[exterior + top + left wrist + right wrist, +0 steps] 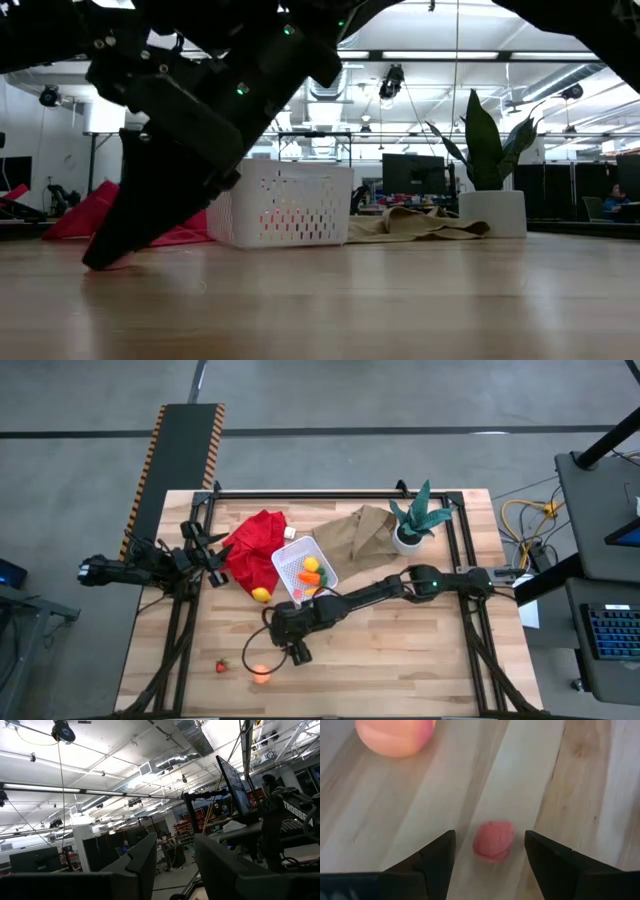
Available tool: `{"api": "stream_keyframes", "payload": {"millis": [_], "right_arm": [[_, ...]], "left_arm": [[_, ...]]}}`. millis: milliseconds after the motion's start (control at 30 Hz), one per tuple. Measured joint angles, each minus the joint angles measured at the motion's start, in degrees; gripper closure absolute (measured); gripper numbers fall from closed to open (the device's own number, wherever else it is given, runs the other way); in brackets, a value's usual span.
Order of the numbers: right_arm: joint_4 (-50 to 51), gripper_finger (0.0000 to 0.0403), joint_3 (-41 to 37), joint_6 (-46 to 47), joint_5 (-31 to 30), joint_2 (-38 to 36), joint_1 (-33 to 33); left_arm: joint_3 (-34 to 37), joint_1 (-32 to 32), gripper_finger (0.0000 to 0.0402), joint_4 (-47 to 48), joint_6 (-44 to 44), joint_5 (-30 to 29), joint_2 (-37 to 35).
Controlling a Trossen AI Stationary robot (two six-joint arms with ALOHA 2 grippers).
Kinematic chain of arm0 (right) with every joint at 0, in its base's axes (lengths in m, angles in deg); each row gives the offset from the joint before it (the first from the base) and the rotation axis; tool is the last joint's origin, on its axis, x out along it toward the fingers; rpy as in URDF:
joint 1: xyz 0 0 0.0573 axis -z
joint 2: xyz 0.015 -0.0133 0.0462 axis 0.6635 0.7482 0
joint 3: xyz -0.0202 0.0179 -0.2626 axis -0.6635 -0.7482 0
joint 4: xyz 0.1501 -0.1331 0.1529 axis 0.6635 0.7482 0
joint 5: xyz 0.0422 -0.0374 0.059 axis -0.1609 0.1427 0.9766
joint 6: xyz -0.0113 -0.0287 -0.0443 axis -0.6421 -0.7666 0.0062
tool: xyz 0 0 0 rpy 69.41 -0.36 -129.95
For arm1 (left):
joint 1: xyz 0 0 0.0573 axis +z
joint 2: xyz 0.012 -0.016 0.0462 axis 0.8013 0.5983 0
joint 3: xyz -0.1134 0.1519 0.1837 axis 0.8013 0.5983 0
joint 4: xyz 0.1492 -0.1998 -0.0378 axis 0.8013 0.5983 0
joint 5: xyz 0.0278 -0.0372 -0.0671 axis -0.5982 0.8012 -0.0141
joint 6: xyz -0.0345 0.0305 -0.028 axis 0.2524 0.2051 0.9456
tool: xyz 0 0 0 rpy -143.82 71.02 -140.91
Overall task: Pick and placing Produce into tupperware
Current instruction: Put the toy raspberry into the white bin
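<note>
where the right gripper [489, 851] hangs low over the pale wooden table [400, 660], its fingers stand spread with a small red berry [493, 840] lying between them untouched, and a peach-orange ball [395, 736], cut off at the frame edge, sits near. white tupperware [303, 570] at mid-table holds a carrot [309, 577] and other produce too small to tell; a lemon [260, 595] lies beside it against red cloth [255, 545], another berry [221, 666] well apart. left gripper [170, 857], spread, points off the table's left edge into a workshop room.
</note>
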Motion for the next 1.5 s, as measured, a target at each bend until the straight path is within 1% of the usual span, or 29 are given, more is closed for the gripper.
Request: {"api": "stream_keyframes", "payload": {"millis": [233, 333, 467, 833, 933, 1033, 1100, 1133, 1267, 1333, 1400, 1500], "right_arm": [[-0.1, 0.0174, -0.2, 0.4, -0.5, 0.0, 0.0], [-0.2, 0.0186, -0.2, 0.4, -0.4, 0.0, 0.0], [-0.1, 0.0218, -0.2, 0.4, -0.5, 0.0, 0.0], [0.2, 0.0324, -0.2, 1.9, -0.5, -0.3, -0.1], [1.4, 0.0348, 1.5, 2.7, -0.5, -0.5, 0.1], [3.5, 0.0359, 4.8, 2.1, -0.6, -0.8, 0.4], [6.5, 0.036, 7.4, 1.0, -2.1, -0.9, 0.8], [9.1, 0.0359, 9.0, 0.1, -3.9, -1.0, 0.9], [21.1, 0.0356, 16.0, -3.2, -15.8, -1.4, 1.6], [24.4, 0.0356, 18.0, -4.8, -21.0, -2.3, 2.0], [25.0, 0.0357, 16.5, -6.5, -23.4, -5.1, 2.7], [27.5, 0.0358, 16.1, -5.7, -24.0, -8.0, 4.4]], "left_arm": [[0.0, 0.0, 0.0283, 0.1, 0.0, 0.0, 0.0], [0.0, 0.0, 0.0283, 0.1, 0.0, 0.0, 0.0], [0.0, 0.0, 0.0283, 0.1, 0.0, 0.0, 0.0], [0.0, 0.0, 0.0283, 0.1, 0.0, 0.0, 0.0], [0.0, 0.0, 0.0283, 0.1, 0.0, 0.0, 0.0], [0.0, 0.0, 0.0283, 0.1, 0.0, 0.0, 0.0], [0.0, 0.0, 0.0283, 0.1, 0.0, 0.0, 0.0], [0.0, 0.0, 0.0283, 0.1, 0.0, 0.0, 0.0], [0.0, 0.0, 0.0283, 0.2, 0.0, 0.0, 0.0], [0.0, 0.0, 0.0283, 0.2, 0.0, 0.0, 0.0], [0.0, 0.0, 0.0283, 0.1, 0.0, 0.0, 0.0], [0.0, 0.0, 0.0283, 0.2, 0.0, 0.0, 0.0]]}}
